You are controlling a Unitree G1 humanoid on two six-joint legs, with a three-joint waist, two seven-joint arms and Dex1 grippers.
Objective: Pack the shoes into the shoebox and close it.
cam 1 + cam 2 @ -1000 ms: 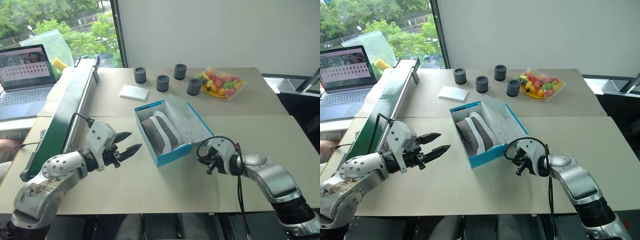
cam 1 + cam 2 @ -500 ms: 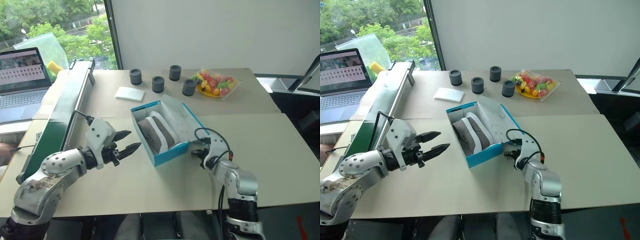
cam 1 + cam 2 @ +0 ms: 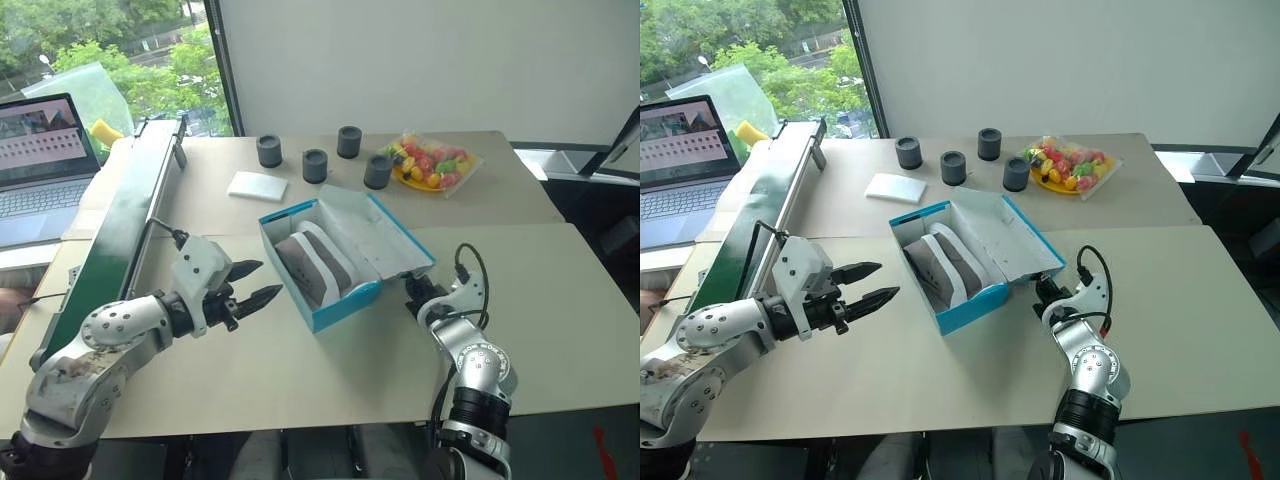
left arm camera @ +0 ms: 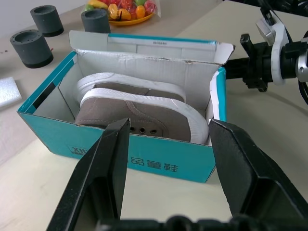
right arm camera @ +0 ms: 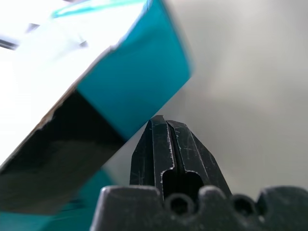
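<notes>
The turquoise shoebox [image 3: 331, 301] sits open mid-table, white inside. Both grey-brown shoes [image 3: 320, 266] with pale soles lie side by side in it, also seen as shoes [image 4: 144, 108] in the left wrist view. The hinged lid [image 3: 388, 238] leans out to the right, raised off the table. My right gripper [image 3: 412, 296] is shut, its tip under the lid's near corner, the lid edge [image 5: 130, 86] just above the closed fingers [image 5: 166, 139]. My left gripper [image 3: 262, 282] hovers open a short way left of the box, pointing at its side, holding nothing.
A small flat white pad [image 3: 250, 184] lies behind the box. Several dark cylinders [image 3: 314, 165] and a plate of colourful fruit [image 3: 428, 165] stand at the back. A green conveyor [image 3: 120, 235] runs along the left, with a laptop [image 3: 40, 160] beyond it.
My right arm has swung in and rolled, bringing its shut gripper forward under the lid's near corner. The lid now stands a little higher. The left gripper has stayed put.
</notes>
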